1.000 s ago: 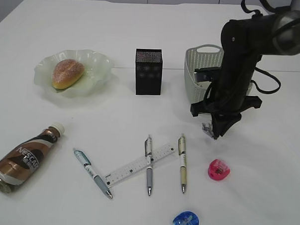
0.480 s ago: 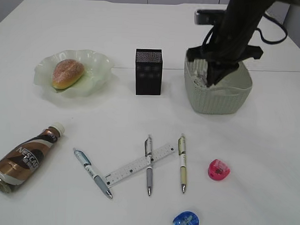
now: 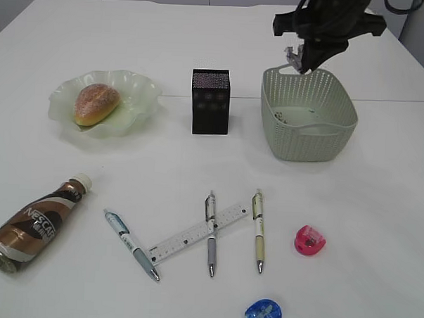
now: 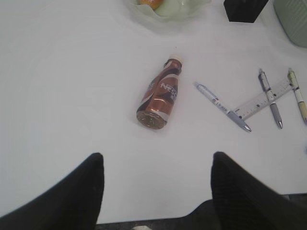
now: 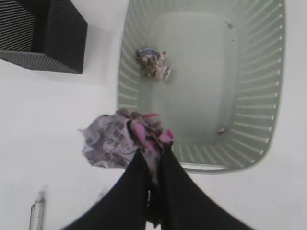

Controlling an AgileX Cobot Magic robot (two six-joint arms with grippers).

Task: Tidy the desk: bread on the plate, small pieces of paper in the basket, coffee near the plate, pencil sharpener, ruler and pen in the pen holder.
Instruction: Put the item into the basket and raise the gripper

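Table (image 3: 378,229): white, bare between items.

Plate (image 3: 141,92): pale green, wavy rim, at 10 o'clock of the exterior view; bread (image 3: 95,102) lies on it.

Pen holder (image 3: 210,101): black, upright, centre of the table, between plate and basket, apart from both.

Basket (image 3: 318,139): pale green, woven, at 1 o'clock; one crumpled paper scrap (image 5: 153,63) lies on its floor.

Coffee bottle (image 3: 37,222): on its side at 8 o'clock, cap toward the plate, well apart from it.

Ruler (image 3: 187,237): flat near 6 o'clock, a grey pen (image 3: 210,233) lying across it; a blue-tipped pen (image 3: 131,244) just to its 9 o'clock, a yellowish pen (image 3: 257,228) to its 3 o'clock.

Pink sharpener (image 3: 309,239) at 4 o'clock; blue sharpener (image 3: 264,313) at 5 o'clock, at the view's bottom edge.

Right gripper (image 3: 298,58): raised over the basket's far rim, jaws pinched on a crumpled paper wad (image 5: 122,139); in the right wrist view the wad juts from the fingertips toward 10 o'clock, over the basket's rim and the table just beside it.

Left gripper (image 4: 156,163): jaws spread wide, holding nothing, well clear of the bottle ahead of its fingertips.
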